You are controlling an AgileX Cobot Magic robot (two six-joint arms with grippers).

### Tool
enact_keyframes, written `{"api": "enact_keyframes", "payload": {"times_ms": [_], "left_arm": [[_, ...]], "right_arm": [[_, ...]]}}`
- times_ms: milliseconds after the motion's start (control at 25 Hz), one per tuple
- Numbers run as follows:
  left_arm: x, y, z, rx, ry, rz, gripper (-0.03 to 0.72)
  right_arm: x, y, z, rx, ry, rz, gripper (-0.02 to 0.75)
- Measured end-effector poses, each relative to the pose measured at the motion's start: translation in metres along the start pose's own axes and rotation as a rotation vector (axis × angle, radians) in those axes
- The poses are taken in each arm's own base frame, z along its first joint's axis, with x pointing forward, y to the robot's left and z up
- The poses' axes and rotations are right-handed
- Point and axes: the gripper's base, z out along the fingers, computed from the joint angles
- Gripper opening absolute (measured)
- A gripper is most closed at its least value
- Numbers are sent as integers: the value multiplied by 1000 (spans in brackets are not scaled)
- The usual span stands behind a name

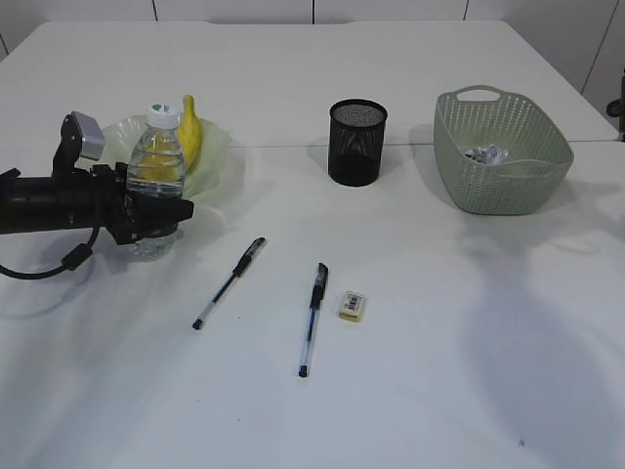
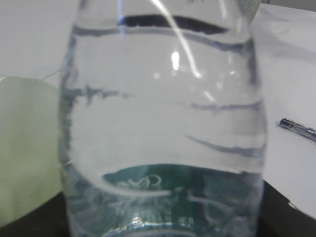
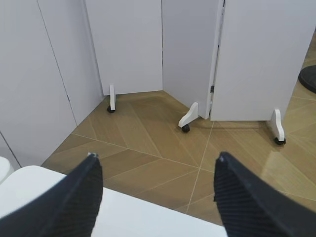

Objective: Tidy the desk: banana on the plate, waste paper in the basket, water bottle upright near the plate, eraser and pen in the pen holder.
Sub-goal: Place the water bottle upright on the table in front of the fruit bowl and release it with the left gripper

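We find the left gripper (image 1: pixel 156 217) closed around the lower body of the water bottle (image 1: pixel 156 166), which stands upright on the table (image 1: pixel 439 371), just beside the plate (image 1: pixel 220 147). In the left wrist view the bottle fills the frame between the jaws, so we judge it grasped rather than merely approached. The right gripper (image 3: pixel 155 187) is parked off the work area with its jaws spread and nothing between them.

Moving outward: the banana (image 1: pixel 189 127) lies on the plate, and crumpled paper (image 1: pixel 485 153) sits in the basket (image 1: pixel 503 186). We count both items as complete. The bottle placement appears near completion, pending release.

Outstanding: two pens (image 1: pixel 228 283) (image 1: pixel 312 318) and the eraser (image 1: pixel 354 305) lie on the open table, well apart from the pen holder (image 1: pixel 357 142). We cannot tell from these views whether the holder already contains anything.
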Motion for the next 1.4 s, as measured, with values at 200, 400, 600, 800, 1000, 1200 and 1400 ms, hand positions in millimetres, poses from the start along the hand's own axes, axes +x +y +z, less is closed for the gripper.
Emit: {"api": "enact_keyframes", "payload": {"times_ms": [200, 400, 600, 800, 1000, 1200, 1400], "left_arm": [[0, 0, 0, 0, 0, 0, 436], [0, 0, 0, 0, 0, 0, 407], [0, 0, 0, 0, 0, 0, 397], [0, 0, 0, 0, 0, 0, 397], [0, 0, 0, 0, 0, 0, 397], [-1, -1, 0, 8, -10, 0, 397], [-2, -2, 0, 19, -23, -4, 396]], "right_arm": [[0, 0, 0, 0, 0, 0, 528], [0, 0, 0, 0, 0, 0, 528], [0, 0, 0, 0, 0, 0, 528], [0, 0, 0, -1, -2, -1, 528], [0, 0, 0, -1, -2, -3, 528], [0, 0, 0, -2, -3, -4, 528], [0, 0, 0, -3, -3, -4, 528]]}}
